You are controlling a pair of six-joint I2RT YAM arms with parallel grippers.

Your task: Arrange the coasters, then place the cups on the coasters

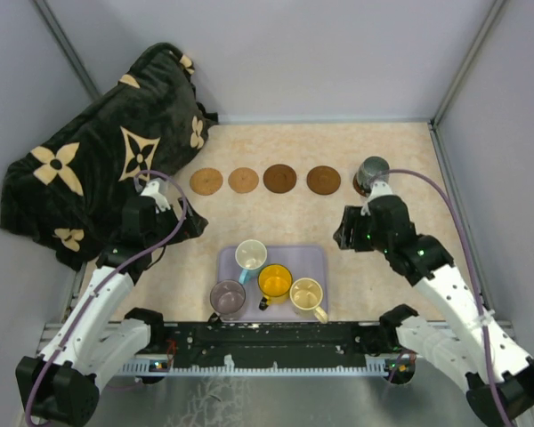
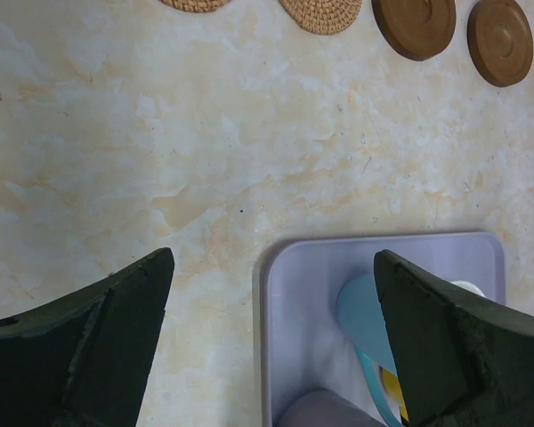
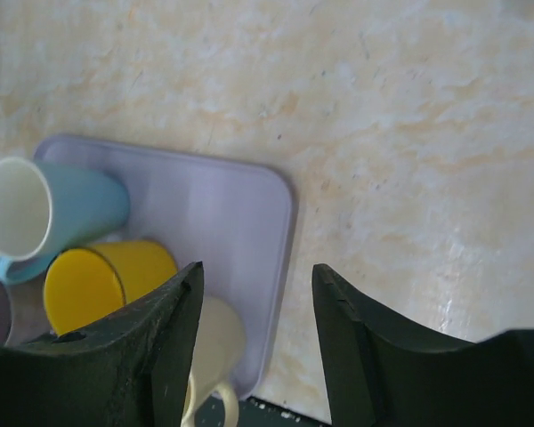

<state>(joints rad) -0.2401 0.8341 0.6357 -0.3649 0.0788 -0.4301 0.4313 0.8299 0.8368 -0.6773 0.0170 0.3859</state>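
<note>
Because cups [image 1: 274, 282] look light, hard, slippy, pinch wall at rim, gently. Four sit on tray [image 1: 316, 258]; dark cup [image 1: 372, 171] sits on right coaster [image 1: 357, 183]. Left end effector [image 2: 274, 258], right end effector [image 3: 257, 271]: apart, empty.

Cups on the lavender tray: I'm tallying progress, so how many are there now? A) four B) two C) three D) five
A: the lavender tray holds the white cup, yellow cup, purple-grey cup and cream cup; the dark cup stands on the rightmost coaster.
</note>
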